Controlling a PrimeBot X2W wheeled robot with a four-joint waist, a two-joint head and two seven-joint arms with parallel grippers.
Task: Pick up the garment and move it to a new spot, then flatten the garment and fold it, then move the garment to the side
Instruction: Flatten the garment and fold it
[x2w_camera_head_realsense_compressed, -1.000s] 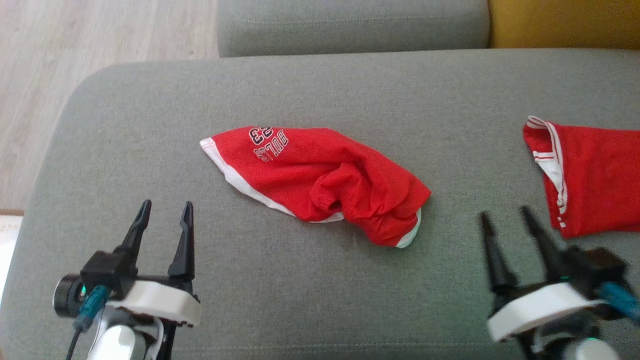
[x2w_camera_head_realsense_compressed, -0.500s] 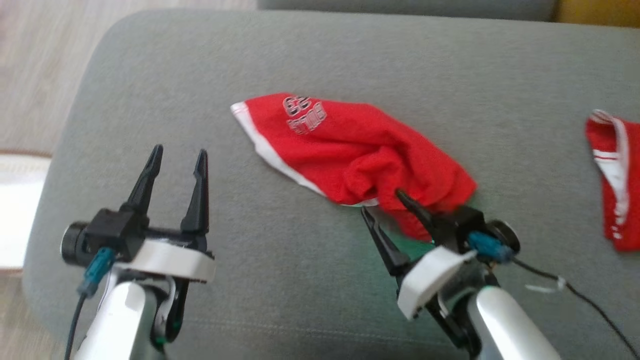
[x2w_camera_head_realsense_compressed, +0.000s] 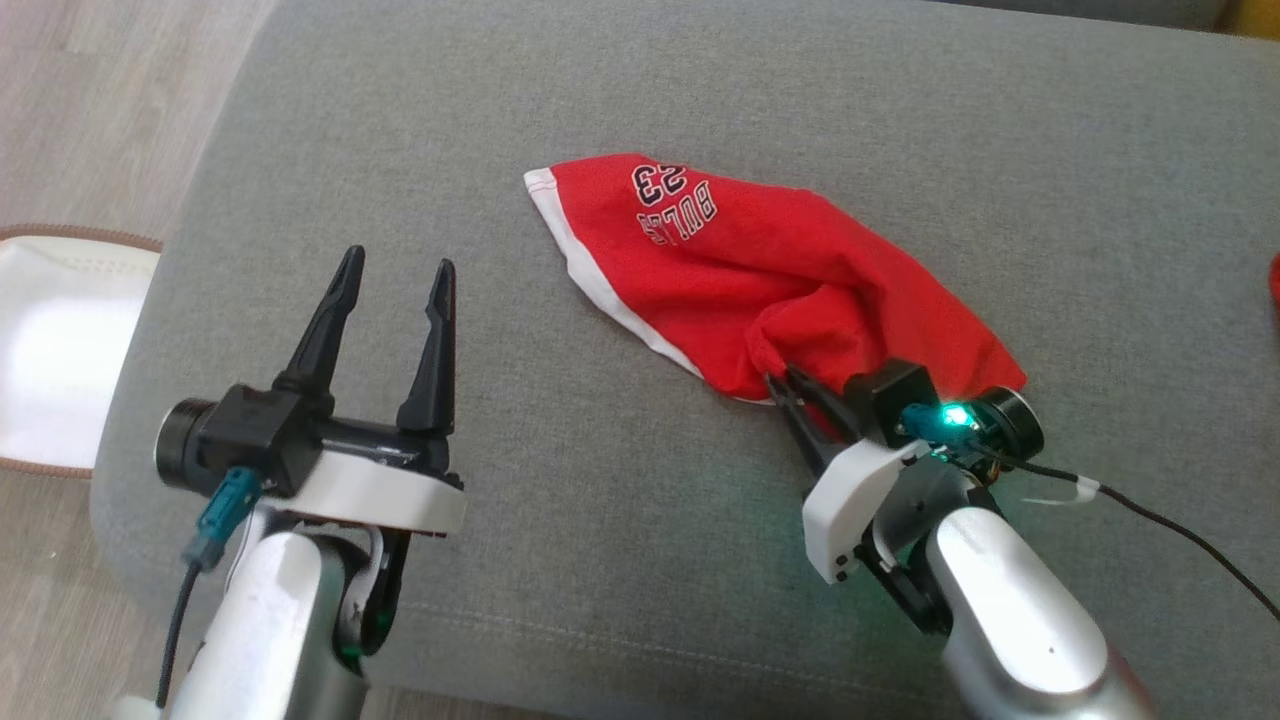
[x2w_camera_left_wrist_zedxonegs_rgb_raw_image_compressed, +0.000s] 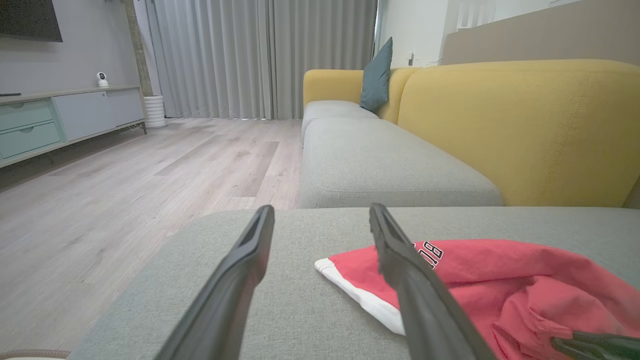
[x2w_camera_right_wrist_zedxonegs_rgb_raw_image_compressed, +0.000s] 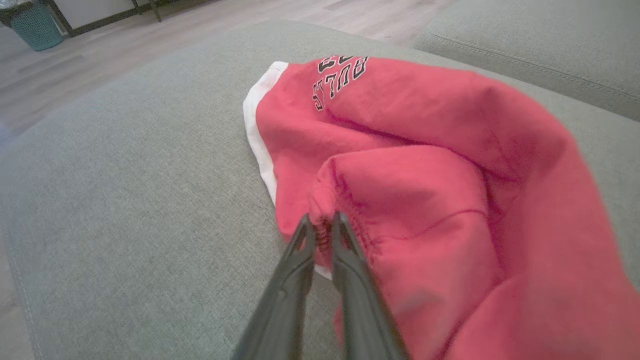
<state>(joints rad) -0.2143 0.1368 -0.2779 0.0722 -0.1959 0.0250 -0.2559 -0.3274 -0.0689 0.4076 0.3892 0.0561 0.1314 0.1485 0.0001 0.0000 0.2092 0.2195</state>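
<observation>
Garment (x2w_camera_head_realsense_compressed: 780, 280), red with white trim and "BULLS 23" print, crumpled midway across grey sofa cushion (x2w_camera_head_realsense_compressed: 640, 90) in head view. Right end effector (x2w_camera_head_realsense_compressed: 785, 376) at garment's near edge, fingers clenched on a bunched fold. Left end effector (x2w_camera_head_realsense_compressed: 398, 258) well apart to the left, fingers spread, nothing between them, over bare cushion. Black cable (x2w_camera_head_realsense_compressed: 1150, 510) trailing from right wrist across cushion. White object with brown rim (x2w_camera_head_realsense_compressed: 60, 350) on wooden floor (x2w_camera_head_realsense_compressed: 90, 120) at far left, cut off by frame. Sliver of red (x2w_camera_head_realsense_compressed: 1276, 285) at right edge, too little to identify.

Left wrist view: left end effector (x2w_camera_left_wrist_zedxonegs_rgb_raw_image_compressed: 321, 210) released. Garment (x2w_camera_left_wrist_zedxonegs_rgb_raw_image_compressed: 500, 280) lower right, white-trimmed corner partly hidden behind one finger. Tips of right end effector (x2w_camera_left_wrist_zedxonegs_rgb_raw_image_compressed: 595, 345) at bottom right, against the red cloth. Beyond: yellow backrest (x2w_camera_left_wrist_zedxonegs_rgb_raw_image_compressed: 525, 125), teal pillow (x2w_camera_left_wrist_zedxonegs_rgb_raw_image_compressed: 377, 75), grey curtains (x2w_camera_left_wrist_zedxonegs_rgb_raw_image_compressed: 250, 50).

Right wrist view: right end effector (x2w_camera_right_wrist_zedxonegs_rgb_raw_image_compressed: 323, 220) pinching stitched hem of garment (x2w_camera_right_wrist_zedxonegs_rgb_raw_image_compressed: 425, 150), cloth gathered between the tips. Right part of garment blurred. Teal basket (x2w_camera_right_wrist_zedxonegs_rgb_raw_image_compressed: 35, 25) top left, cut off.
</observation>
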